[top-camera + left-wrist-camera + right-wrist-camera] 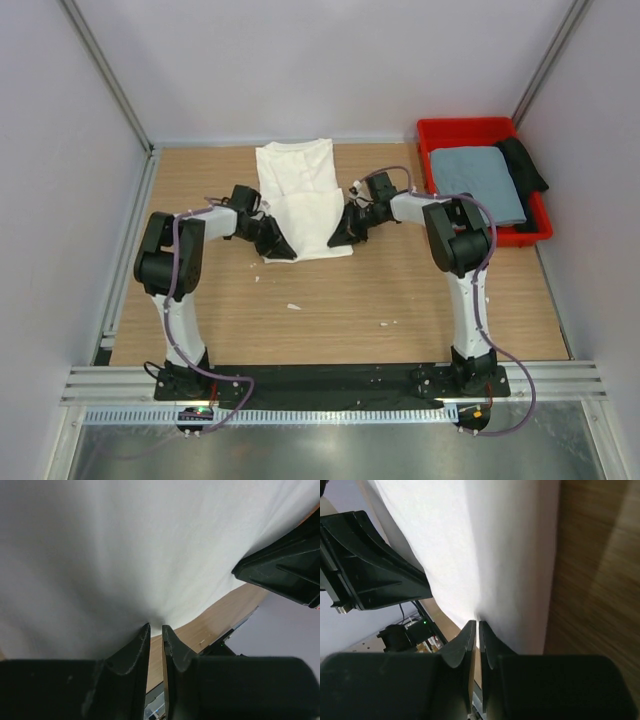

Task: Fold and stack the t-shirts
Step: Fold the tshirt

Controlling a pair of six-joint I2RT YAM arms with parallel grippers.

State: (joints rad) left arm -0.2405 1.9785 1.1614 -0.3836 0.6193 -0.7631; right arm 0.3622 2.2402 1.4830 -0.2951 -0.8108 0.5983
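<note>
Evidently the left gripper [278, 245] and right gripper [340, 235] are each clamped on a near corner of the white shirt [300, 195] on the table [330, 310], probably to fold it evenly. The grey-blue shirt [478, 180] waits in the red bin [465, 128].

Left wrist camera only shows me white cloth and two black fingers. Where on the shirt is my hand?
Observer: From above, the left hand sits at the near left corner of the white cloth t-shirt, which is folded narrow.
Operator: What's the other hand doing?
Observer: The right hand is shut on the near right corner.
Operator: Any more shirts?
Observer: A folded grey-blue cloth t-shirt lies in the red plastic bin, far right.
</note>
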